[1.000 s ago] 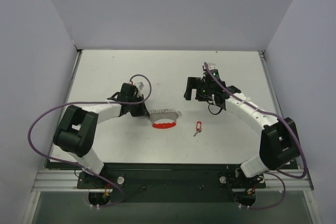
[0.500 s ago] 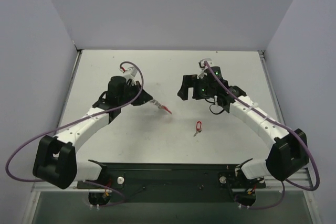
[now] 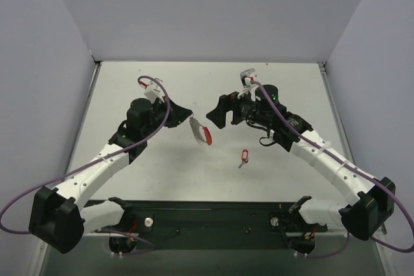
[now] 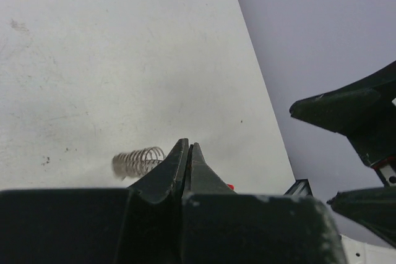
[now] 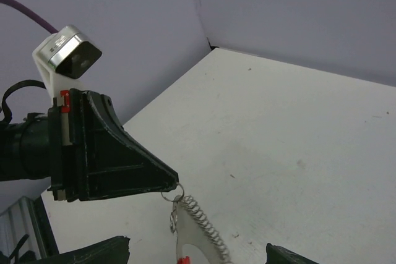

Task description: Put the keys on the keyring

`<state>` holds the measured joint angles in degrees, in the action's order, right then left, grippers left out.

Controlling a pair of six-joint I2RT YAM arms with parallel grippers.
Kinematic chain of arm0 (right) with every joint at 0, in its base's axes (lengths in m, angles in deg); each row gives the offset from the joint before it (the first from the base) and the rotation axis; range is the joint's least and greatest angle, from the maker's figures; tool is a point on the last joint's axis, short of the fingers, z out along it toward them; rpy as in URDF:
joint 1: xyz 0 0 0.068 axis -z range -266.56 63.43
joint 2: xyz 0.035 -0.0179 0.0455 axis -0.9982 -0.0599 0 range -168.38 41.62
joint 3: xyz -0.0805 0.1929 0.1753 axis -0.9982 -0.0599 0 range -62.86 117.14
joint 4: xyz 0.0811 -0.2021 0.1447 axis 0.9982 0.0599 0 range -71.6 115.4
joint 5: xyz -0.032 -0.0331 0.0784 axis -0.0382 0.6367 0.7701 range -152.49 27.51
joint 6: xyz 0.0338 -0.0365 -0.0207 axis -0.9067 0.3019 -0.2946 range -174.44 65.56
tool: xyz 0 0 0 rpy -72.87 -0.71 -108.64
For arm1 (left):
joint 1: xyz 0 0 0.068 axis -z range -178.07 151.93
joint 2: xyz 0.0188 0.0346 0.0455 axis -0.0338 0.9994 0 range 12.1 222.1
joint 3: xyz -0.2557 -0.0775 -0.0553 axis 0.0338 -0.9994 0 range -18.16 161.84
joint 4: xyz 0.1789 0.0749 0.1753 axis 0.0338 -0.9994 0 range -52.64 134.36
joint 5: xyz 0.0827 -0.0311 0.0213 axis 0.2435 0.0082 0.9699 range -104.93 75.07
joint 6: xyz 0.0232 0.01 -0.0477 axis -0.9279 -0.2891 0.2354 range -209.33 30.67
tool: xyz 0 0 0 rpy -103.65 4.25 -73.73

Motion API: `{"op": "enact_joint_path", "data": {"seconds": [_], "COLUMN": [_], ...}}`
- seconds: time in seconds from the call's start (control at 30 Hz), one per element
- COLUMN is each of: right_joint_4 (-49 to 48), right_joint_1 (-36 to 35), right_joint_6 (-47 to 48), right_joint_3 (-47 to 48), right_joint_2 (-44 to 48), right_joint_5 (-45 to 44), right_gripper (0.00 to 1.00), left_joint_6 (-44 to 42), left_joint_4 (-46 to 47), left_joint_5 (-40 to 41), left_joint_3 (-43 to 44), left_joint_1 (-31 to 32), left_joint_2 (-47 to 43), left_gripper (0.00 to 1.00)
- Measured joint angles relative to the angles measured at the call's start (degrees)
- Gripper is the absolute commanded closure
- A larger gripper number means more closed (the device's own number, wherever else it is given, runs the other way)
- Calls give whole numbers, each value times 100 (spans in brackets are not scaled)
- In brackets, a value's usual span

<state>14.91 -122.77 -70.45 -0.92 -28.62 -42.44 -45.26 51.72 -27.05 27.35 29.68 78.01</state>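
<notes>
My left gripper (image 3: 189,119) is shut on a small ring of the keyring (image 3: 201,132), a flat grey plate with a red arc, and holds it hanging above the table. In the right wrist view the keyring (image 5: 197,224) dangles from the left gripper's tip (image 5: 176,183). In the left wrist view only its wire coil (image 4: 139,161) shows beside the shut jaws of the left gripper (image 4: 187,147). My right gripper (image 3: 216,116) is open and empty, just right of the keyring. The lone key with the red oblong tag (image 3: 244,157) lies on the table, nearer than the right gripper.
The white table (image 3: 162,172) is bordered by grey walls at the back and sides. A black rail (image 3: 207,214) runs along the near edge by the arm bases. Purple cables loop off both arms.
My left gripper has lifted the keyring off the table and carried it up. My right gripper has moved left toward it. The tagged key has not moved.
</notes>
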Motion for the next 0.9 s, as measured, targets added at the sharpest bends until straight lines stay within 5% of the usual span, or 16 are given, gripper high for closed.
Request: {"op": "enact_joint_path", "data": {"seconds": [0.2, 0.43, 0.9], "right_joint_4": [-72, -55, 164], "right_joint_1": [-520, -450, 332], "right_joint_6": [192, 525, 426], "right_joint_3": [0, 109, 734], "right_joint_2": [0, 61, 70], "right_joint_5": [-160, 39, 2221], "right_gripper": [16, 26, 40], "left_joint_6": [221, -177, -636], "left_joint_4": [286, 1217, 2146], "left_joint_5": [122, -813, -1937], "left_joint_3": [-4, -74, -404], "left_joint_1": [131, 146, 157], "left_joint_2": [-94, -96, -761], "left_gripper": [100, 100, 100]}}
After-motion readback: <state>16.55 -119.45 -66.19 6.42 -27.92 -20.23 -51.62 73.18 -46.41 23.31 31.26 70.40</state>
